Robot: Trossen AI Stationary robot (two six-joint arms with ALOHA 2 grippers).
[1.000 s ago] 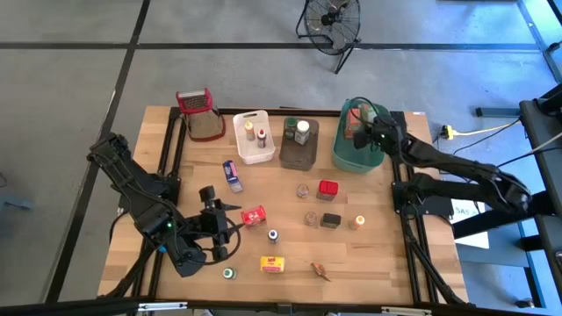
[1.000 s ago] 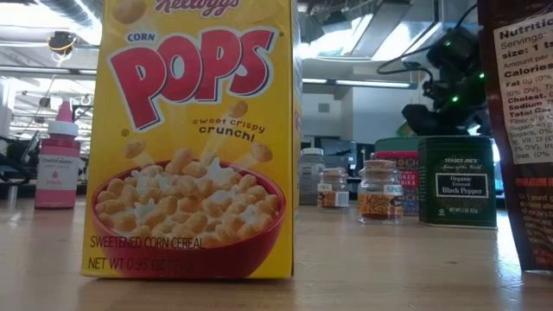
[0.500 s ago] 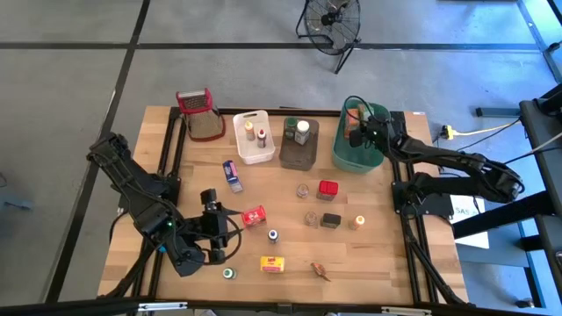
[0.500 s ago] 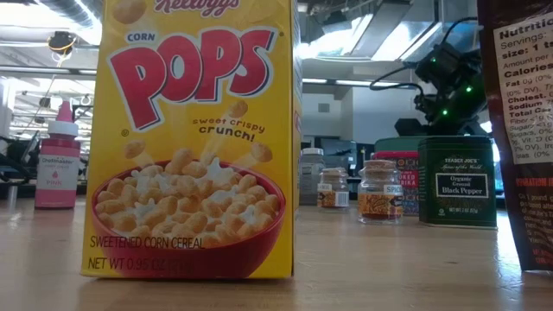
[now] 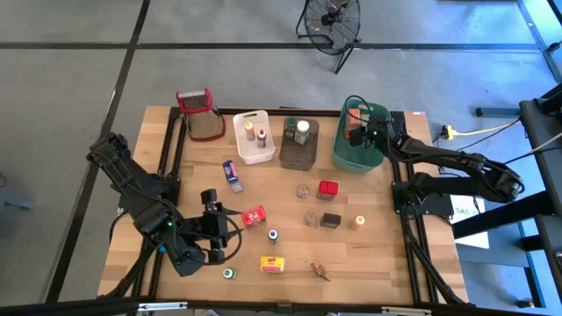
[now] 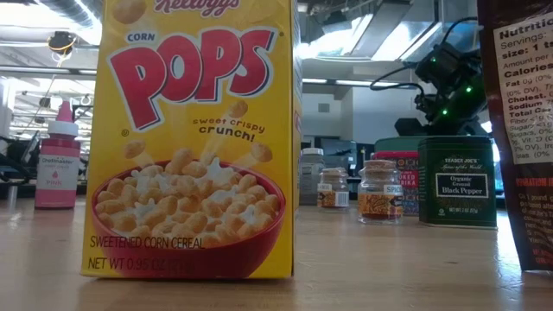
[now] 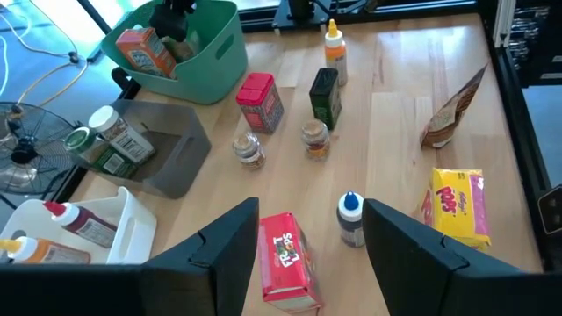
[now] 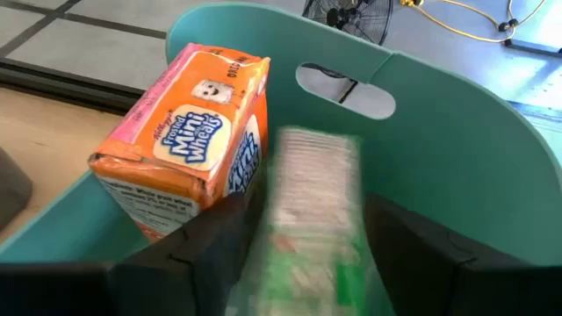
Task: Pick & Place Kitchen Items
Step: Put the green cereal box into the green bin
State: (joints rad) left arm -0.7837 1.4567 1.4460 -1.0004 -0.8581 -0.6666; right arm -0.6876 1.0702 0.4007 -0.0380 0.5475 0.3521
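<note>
The right arm reaches from the worktop's right edge toward its far edge, its right gripper (image 5: 355,136) hanging over the green tub (image 5: 341,154) near the far right corner. Its fingers stand apart, on either side of a green and white packet (image 8: 312,224) that shows only as a blur between them; whether they touch it cannot be told. Beside the packet, inside the tub, an orange cereal box (image 8: 189,167) leans on the tub's wall.

The left arm is folded low along the worktop's left edge, its left gripper (image 5: 230,226) pointing toward the middle near the front edge. Its fingers are spread and hold nothing. A small red box (image 7: 287,263) lies just ahead, between them, with a blue-capped bottle (image 7: 350,218) beside it.

A yellow cereal box (image 5: 275,263) lies by the front edge. More small jars and tins sit mid-worktop. The white tub (image 5: 253,136) and brown tub (image 5: 299,145) at the far edge hold bottles and jars.
</note>
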